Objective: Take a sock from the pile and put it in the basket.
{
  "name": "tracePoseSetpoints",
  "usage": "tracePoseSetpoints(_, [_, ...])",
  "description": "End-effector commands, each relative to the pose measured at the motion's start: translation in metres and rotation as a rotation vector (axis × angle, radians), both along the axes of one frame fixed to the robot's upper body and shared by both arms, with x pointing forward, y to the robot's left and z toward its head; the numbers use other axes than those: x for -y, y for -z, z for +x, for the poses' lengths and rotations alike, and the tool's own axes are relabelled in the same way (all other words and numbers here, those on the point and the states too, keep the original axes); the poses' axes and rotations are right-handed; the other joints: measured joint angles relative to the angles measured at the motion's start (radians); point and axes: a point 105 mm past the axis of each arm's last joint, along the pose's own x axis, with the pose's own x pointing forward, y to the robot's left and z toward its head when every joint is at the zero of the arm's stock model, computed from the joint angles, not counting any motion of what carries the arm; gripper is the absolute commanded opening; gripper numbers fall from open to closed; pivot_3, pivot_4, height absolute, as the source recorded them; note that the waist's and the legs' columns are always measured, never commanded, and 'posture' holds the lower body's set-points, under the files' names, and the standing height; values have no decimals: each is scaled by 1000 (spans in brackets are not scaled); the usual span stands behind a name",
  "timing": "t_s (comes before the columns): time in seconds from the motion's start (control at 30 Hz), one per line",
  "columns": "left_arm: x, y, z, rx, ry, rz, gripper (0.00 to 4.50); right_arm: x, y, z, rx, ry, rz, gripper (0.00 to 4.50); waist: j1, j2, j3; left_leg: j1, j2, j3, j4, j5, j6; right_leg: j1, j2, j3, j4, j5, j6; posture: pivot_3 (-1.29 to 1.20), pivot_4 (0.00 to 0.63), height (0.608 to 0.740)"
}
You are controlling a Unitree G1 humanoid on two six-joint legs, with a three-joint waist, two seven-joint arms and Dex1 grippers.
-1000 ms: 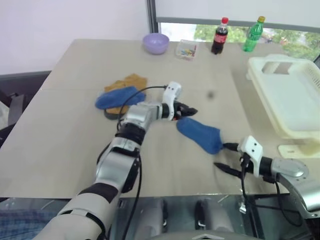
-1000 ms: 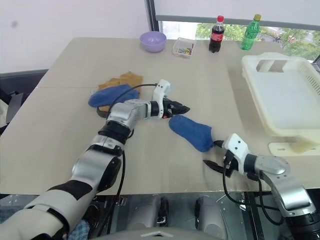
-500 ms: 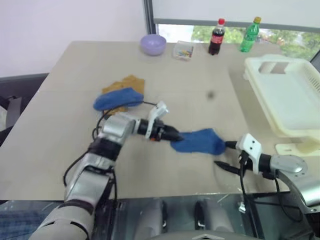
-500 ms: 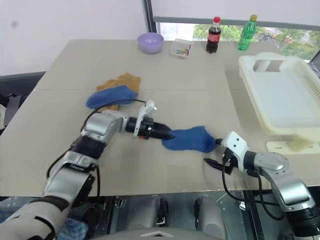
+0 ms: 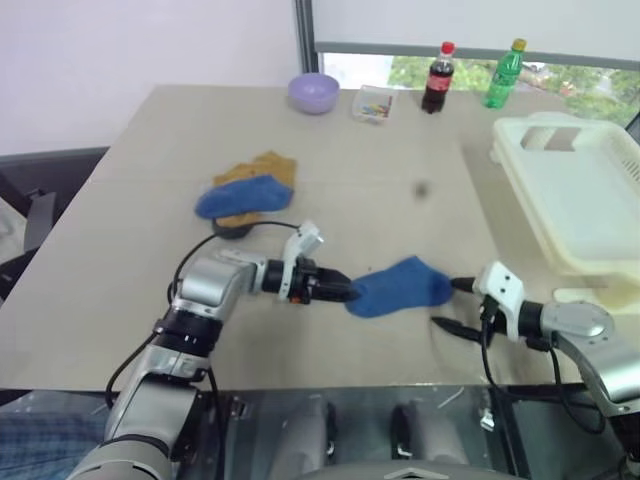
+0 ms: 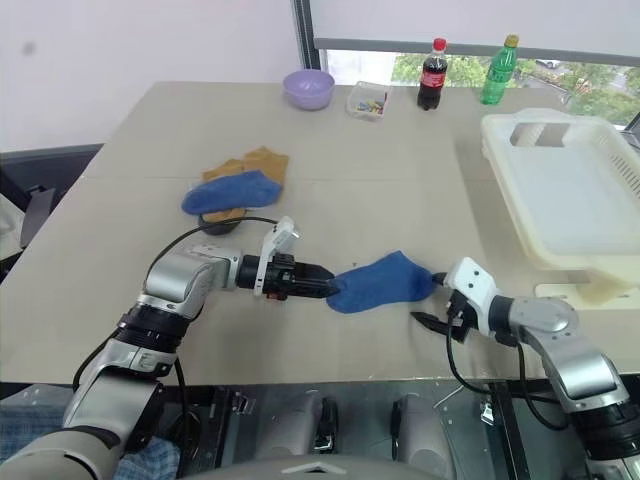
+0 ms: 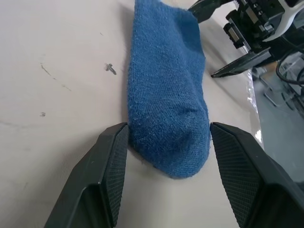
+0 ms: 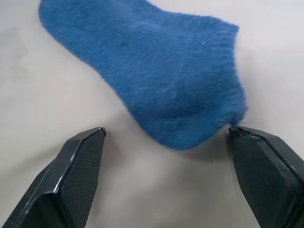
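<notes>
— Where's the sock just now?

— A blue sock [image 5: 398, 287] lies flat on the table [image 5: 130, 250], near the front edge, between the two claws. It's well apart from the pile [image 5: 245, 192], which sits further back to the left, a blue one on top of mustard ones with something dark underneath.

— Is either claw holding it?

— Not that I can see. The left gripper [image 7: 164, 156] has its two black fingers spread to either side of the sock's rounded end; one finger touches the edge of the cloth, the other stands just off it. So it's open around the sock's end, not pinching. The right gripper [image 8: 166, 156] is spread wide at the other end of the sock, one finger [image 8: 266, 161] right at the cloth's corner, the other well clear. It holds nothing.

— And the basket?

— The cream basket [image 5: 575, 190] stands on the right side of the table, well apart from the sock, with nothing visible inside it.

— Anything else about?

— At the far edge, a purple bowl [image 5: 313, 92], a small clear tray [image 5: 372, 103] with coloured bits, a cola bottle [image 5: 437, 77] and a green bottle [image 5: 504, 73].
</notes>
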Motion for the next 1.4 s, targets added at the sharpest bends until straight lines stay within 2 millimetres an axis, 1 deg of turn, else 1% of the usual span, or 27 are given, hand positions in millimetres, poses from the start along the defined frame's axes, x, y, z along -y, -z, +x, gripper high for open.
tracePoseSetpoints(0.03, [-7,23,4,-47,-67,73,2925,10,-8,13,51,18,-45,4279,1,1,0,0,0,0,0,0,0,0,0,0,0,0,0,0,150,733])
tracePoseSetpoints(0.1, [-8,21,6,-36,-67,70,2925,10,-8,16,56,3,-58,4279,2,1,0,0,0,0,0,0,0,0,0,0,0,1,-1,0,150,733])
tracePoseSetpoints(0.2, [-11,16,11,-6,-84,55,2925,6,-8,16,46,-22,-42,4279,2,1,0,-1,0,-1,0,0,0,0,0,0,0,1,-2,0,150,733])
tracePoseSetpoints(0.3, [-14,15,14,4,-108,49,2925,1,-8,5,5,-72,-19,4279,1,1,0,-2,0,-1,0,0,0,0,0,0,0,1,-2,0,150,733])
tracePoseSetpoints(0.4, [-19,16,13,2,-122,51,2925,-3,-8,-15,-69,-156,3,4279,1,1,0,-2,0,-1,0,0,0,0,0,-1,0,1,-2,0,150,733])
tracePoseSetpoints(0.47, [-23,17,14,4,-141,52,2925,-3,-9,-22,-96,-175,10,4279,-1,1,0,-2,0,-1,0,0,0,0,0,0,0,1,-2,0,150,733])
tracePoseSetpoints(0.57, [-27,17,17,14,-167,53,2925,-3,-10,-24,-107,-174,15,4279,-3,1,0,-1,1,-1,0,0,0,0,0,0,0,1,-2,0,150,733])
tracePoseSetpoints(0.7, [-36,12,29,81,-238,52,2925,-2,-11,-23,-108,-159,23,4279,-3,1,0,-1,2,-1,0,1,0,0,1,-1,1,1,-3,0,150,733])
tracePoseSetpoints(0.73, [-37,10,33,107,-253,53,2925,-1,-11,-22,-100,-151,20,4279,-3,1,0,-1,2,-1,0,1,-1,-1,1,-1,1,2,-3,0,150,733])
tracePoseSetpoints(0.8, [-41,-8,43,235,-305,34,2925,10,-15,-19,-90,-117,12,4279,-3,1,0,-1,2,-1,0,1,-1,-1,0,-1,1,2,-3,0,150,733])
tracePoseSetpoints(0.87, [-49,-20,49,331,-362,54,2925,18,-23,-16,-59,-90,17,4279,-3,1,1,-3,2,-1,0,1,-1,-2,0,0,1,2,-3,0,150,733])
tracePoseSetpoints(0.9, [-52,-22,49,358,-377,69,2925,20,-29,-16,-36,-86,40,4279,-3,1,1,-3,2,0,0,1,-1,-3,-1,0,1,2,-4,0,150,733])
tracePoseSetpoints(0.93, [-60,-25,51,429,-407,112,2925,19,-43,-18,-3,-93,130,4279,-3,0,1,-3,2,0,0,1,-1,-3,-1,0,0,2,-4,0,150,733])
tracePoseSetpoints(0.97, [-70,-27,56,488,-464,153,2925,21,-54,-20,29,-100,180,4279,-2,0,2,-4,2,0,-1,0,-1,-3,-1,0,0,2,-4,0,150,733])
tracePoseSetpoints(1.07, [-93,-43,71,645,-641,207,2925,27,-70,-27,82,-112,241,4279,3,-1,3,-4,1,-1,-3,0,-1,-3,-1,0,-2,3,-3,0,150,733])
tracePoseSetpoints(1.13, [-98,-51,76,710,-693,209,2925,27,-80,-31,119,-127,301,4279,7,-2,4,-5,1,-2,-3,0,-1,-3,-1,-1,-2,3,-3,0,150,733])
tracePoseSetpoints(1.2, [-103,-55,80,757,-722,226,2925,26,-87,-32,148,-135,348,4279,8,-2,4,-5,0,-2,-3,0,-1,-3,-1,-2,-3,2,-3,0,150,733])
tracePoseSetpoints(1.23, [-106,-57,84,784,-742,253,2925,25,-86,-32,142,-142,352,4279,8,-2,4,-5,0,-1,-3,0,-1,-3,-2,-2,-3,2,-3,0,150,733])
tracePoseSetpoints(1.3, [-111,-51,93,863,-726,386,2925,21,-83,-31,147,-152,350,4279,7,-2,4,-5,0,0,-3,0,0,-3,-2,-2,-3,2,-3,0,150,733])
tracePoseSetpoints(1.4, [-107,-45,104,852,-743,383,2925,17,-80,-28,153,-164,349,4279,7,-2,4,-5,0,0,-3,0,0,-3,-1,-2,-2,2,-3,0,150,733])
